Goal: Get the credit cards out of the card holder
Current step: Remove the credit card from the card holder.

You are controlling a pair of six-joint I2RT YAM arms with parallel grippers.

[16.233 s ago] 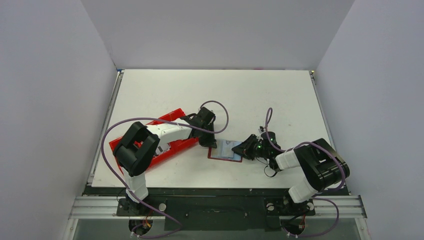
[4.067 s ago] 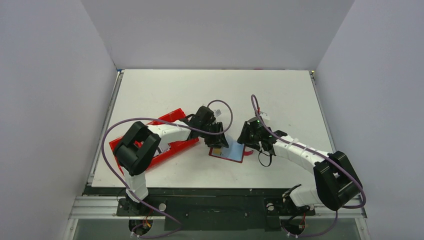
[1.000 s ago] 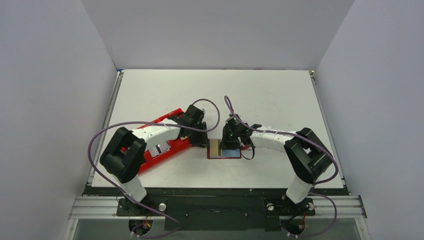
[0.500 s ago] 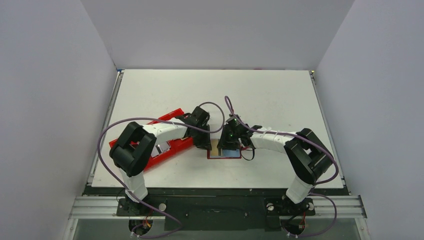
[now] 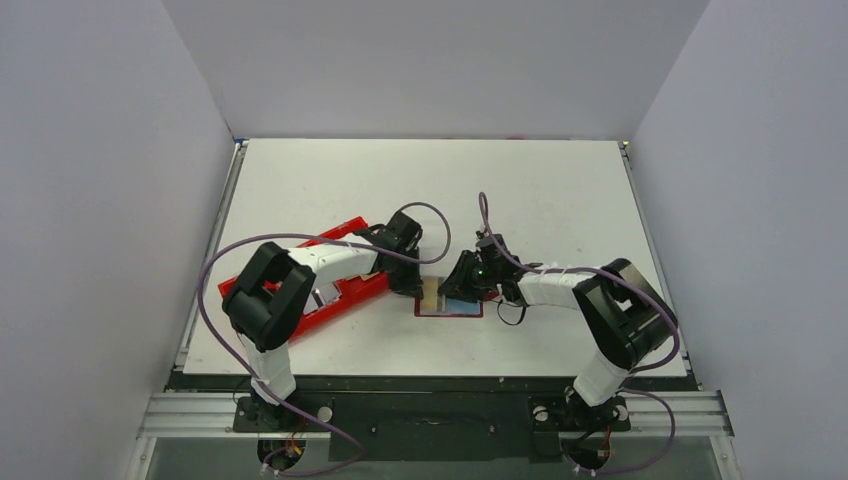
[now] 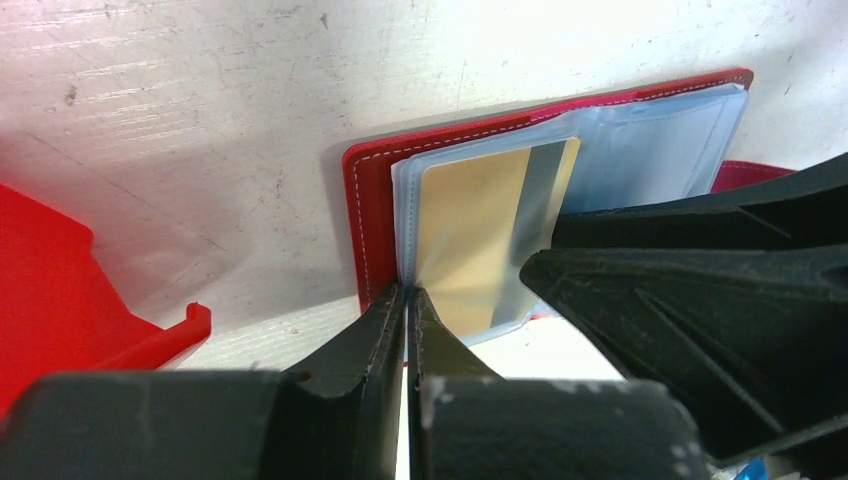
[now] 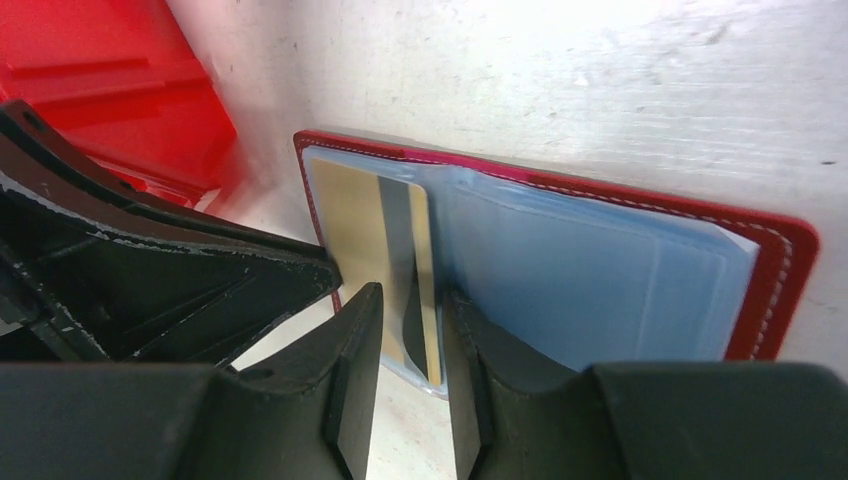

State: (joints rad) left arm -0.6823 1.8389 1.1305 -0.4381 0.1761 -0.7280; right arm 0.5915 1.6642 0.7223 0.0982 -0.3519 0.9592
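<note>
Although the card holder (image 5: pixel 450 314) lies open and flat near the table centre, at approx. 3 o'clock from the red tray (image 5: pixel 350 292), the task looks well under way. One gold card (image 5: pixel 429 296) sits in the holder's left pocket w/ most of its face showing, and loose cards lie in the red tray. Whether more cards hide in the blue-grey sleeves at its 3 o'clock, I can't tell.

Left gripper (image 5: pixel 415 287) is at the holder's 10 o'clock corner, jaws almost together, seemingly pinching the sleeve edge beside the card. Right gripper (image 5: pixel 463 284) comes in from 2 o'clock, jaws narrow w/ a small gap. The card's striped end sits at that gap, but no firm hold is visible. Left to do, in my judgement: slide this card fully out, put it down, check the other pockets.

Top view gives the layout but hides the tips. Left wrist view shows the pinch point and the stitched red cover. Right wrist view shows the dark stripe betw. the fingers and the stacked sleeves.
</note>
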